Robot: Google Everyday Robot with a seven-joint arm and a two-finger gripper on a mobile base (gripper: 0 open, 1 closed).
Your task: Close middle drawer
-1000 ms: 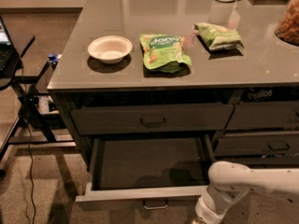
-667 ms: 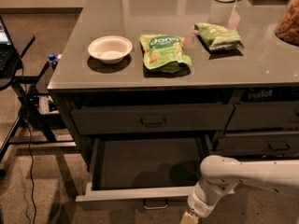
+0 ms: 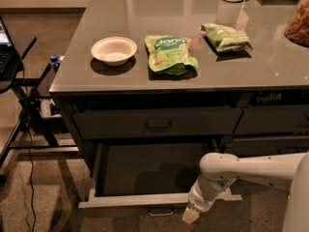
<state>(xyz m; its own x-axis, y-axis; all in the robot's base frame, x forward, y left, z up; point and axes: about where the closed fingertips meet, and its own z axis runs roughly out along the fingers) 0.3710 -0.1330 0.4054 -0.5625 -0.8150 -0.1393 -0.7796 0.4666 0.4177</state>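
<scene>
The robot's white hand (image 3: 191, 214) hangs at the front panel of the wide, dark-grey middle drawer (image 3: 149, 178), standing open beneath the grey counter (image 3: 270, 57), apparently placed to push it shut; whether the hand is spread or pressed together cannot be told.

Grey counter (image 3: 96, 13), brn floor (image 3: 48, 207) (cable (image 3: 30, 178), desk (image 3: 17, 50) beside); gripper (image 3: 189, 216) nr floor.

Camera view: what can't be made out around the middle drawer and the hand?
All in the camera view:
- Whether the hand, low at the right end of the middle drawer front, touches the panel: the arm overlaps it.
- The drawer's inside: the right front corner is hidden by the arm, the rest is in shadow.
- The jar: cut off by the right edge.
</scene>
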